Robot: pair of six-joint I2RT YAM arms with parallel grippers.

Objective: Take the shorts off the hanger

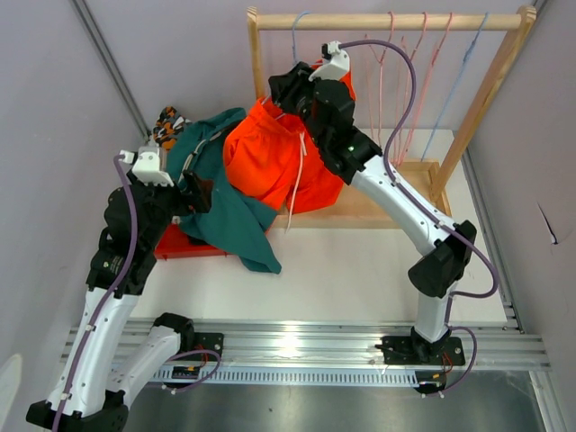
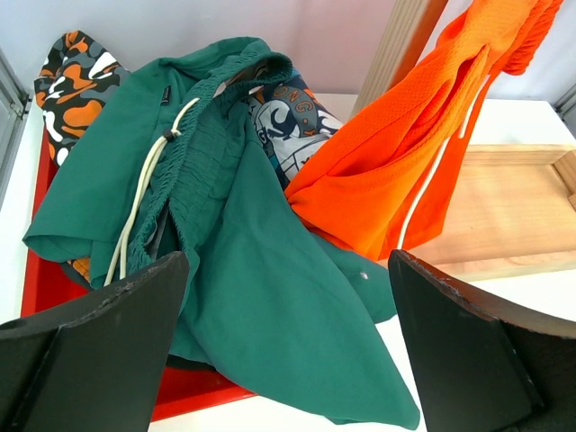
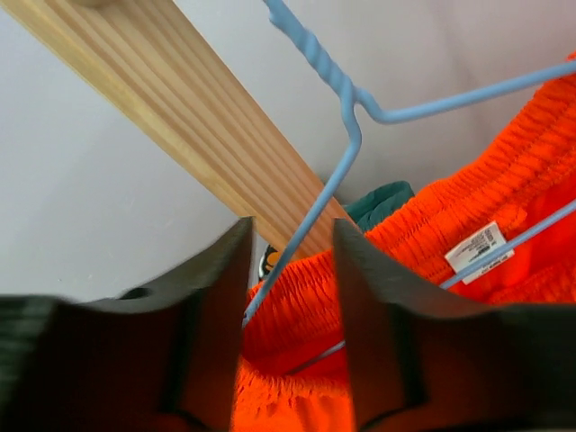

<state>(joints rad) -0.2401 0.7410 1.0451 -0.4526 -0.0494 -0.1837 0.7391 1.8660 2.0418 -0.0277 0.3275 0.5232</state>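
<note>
Bright orange shorts hang by their waistband from a blue wire hanger at the left end of a wooden rack, white drawstring dangling. The right gripper is raised to the hanger's neck. Its two fingers stand partly apart on either side of the wire, which runs through the gap unpinched. From above, the arm's own wrist hides those fingers, and the wrist camera cuts off most of the hanger and all but the elastic waistband and a white label.

To the left, the left gripper hovers spread wide and grasping nothing, just above a heap of shorts on a red tray. Dark green shorts lie on top, spilling over the tray's edge onto the table. They bury most of a blue-and-white printed pair and leave only a corner of an orange, black and white pair showing at the back. What else lies under the heap cannot be made out. The orange hem lies just beside the green cloth; whether they touch is unclear. Further wire hangers hang bare along the rail.
</note>
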